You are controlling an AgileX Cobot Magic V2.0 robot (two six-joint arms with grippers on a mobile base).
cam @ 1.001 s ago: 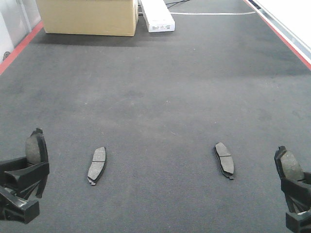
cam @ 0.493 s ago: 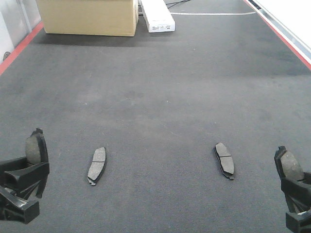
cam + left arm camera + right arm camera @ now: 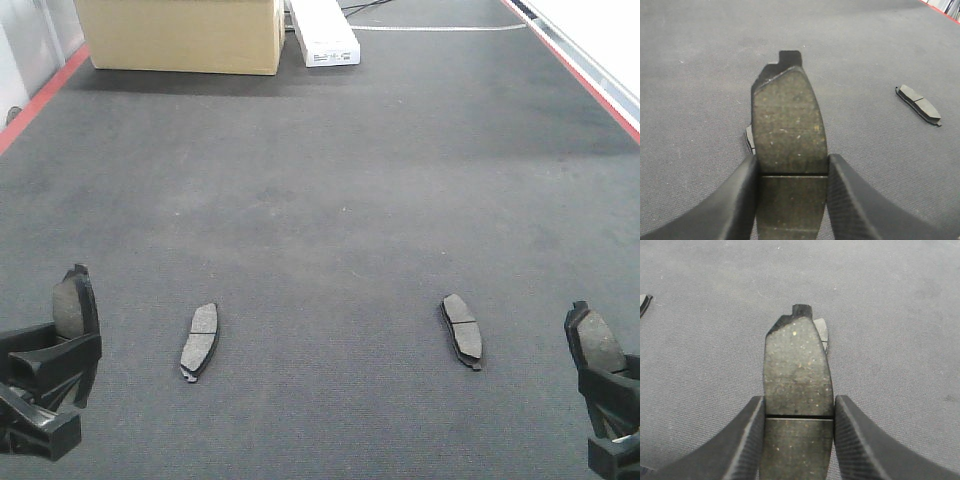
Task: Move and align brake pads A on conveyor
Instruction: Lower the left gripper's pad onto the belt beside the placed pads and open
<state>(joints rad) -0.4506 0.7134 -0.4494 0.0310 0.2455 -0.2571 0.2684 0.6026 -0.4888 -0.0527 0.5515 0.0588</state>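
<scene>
The dark grey conveyor (image 3: 320, 200) carries two brake pads lying flat: one at front left (image 3: 199, 341) and one at front right (image 3: 462, 330). My left gripper (image 3: 62, 350) is shut on a third pad (image 3: 72, 305), held upright above the belt's front-left corner. In the left wrist view this pad (image 3: 789, 120) fills the jaws of the gripper (image 3: 792, 172), friction face towards the camera. My right gripper (image 3: 605, 385) is shut on another pad (image 3: 597, 340) at the front right. In the right wrist view that pad (image 3: 797, 375) sits in the gripper (image 3: 799, 415), partly hiding a lying pad (image 3: 822, 332).
A cardboard box (image 3: 180, 35) and a long white box (image 3: 322, 32) stand at the belt's far end. Red edge strips run along the left (image 3: 40, 95) and right (image 3: 590, 75) sides. In the left wrist view a lying pad (image 3: 919, 104) shows at the right.
</scene>
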